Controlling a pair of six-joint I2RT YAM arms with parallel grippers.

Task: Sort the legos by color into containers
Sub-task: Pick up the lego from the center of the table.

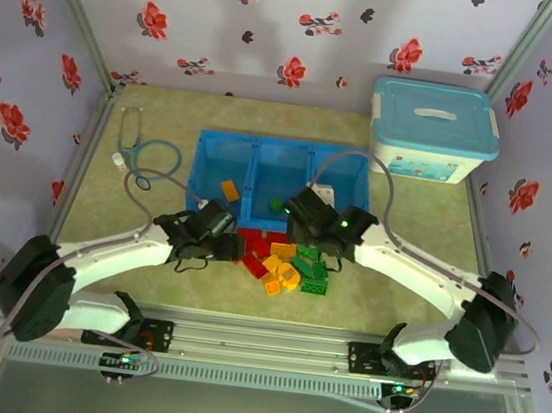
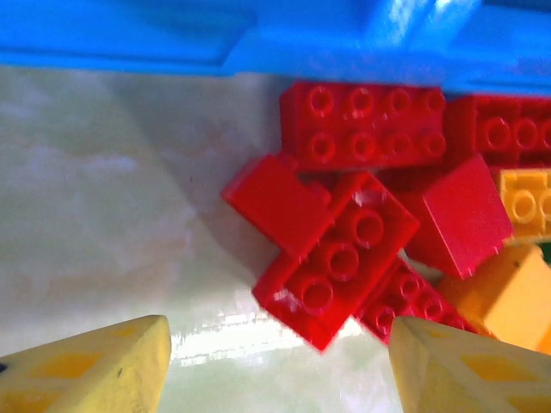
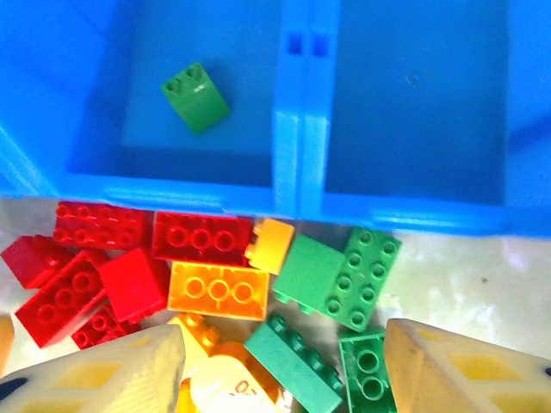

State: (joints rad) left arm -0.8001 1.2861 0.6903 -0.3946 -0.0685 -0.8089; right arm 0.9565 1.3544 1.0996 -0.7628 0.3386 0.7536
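Left wrist: left gripper (image 2: 277, 323), fingers apart and empty, over red bricks (image 2: 336, 249) against the tray (image 2: 129, 34), seemingly to pick; right gripper (image 3: 284, 327) likewise.

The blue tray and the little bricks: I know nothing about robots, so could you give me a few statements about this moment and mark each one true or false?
1. A green brick lies inside one compartment of the blue tray. True.
2. The red bricks lie inside the tray. False: they lie on the table, just in front of the tray.
3. The white storage box has its lid off. False: its light-blue lid is on.
4. The left hand is open and grips nothing. True.
5. An orange-yellow brick lies in the tray's left compartment. True.
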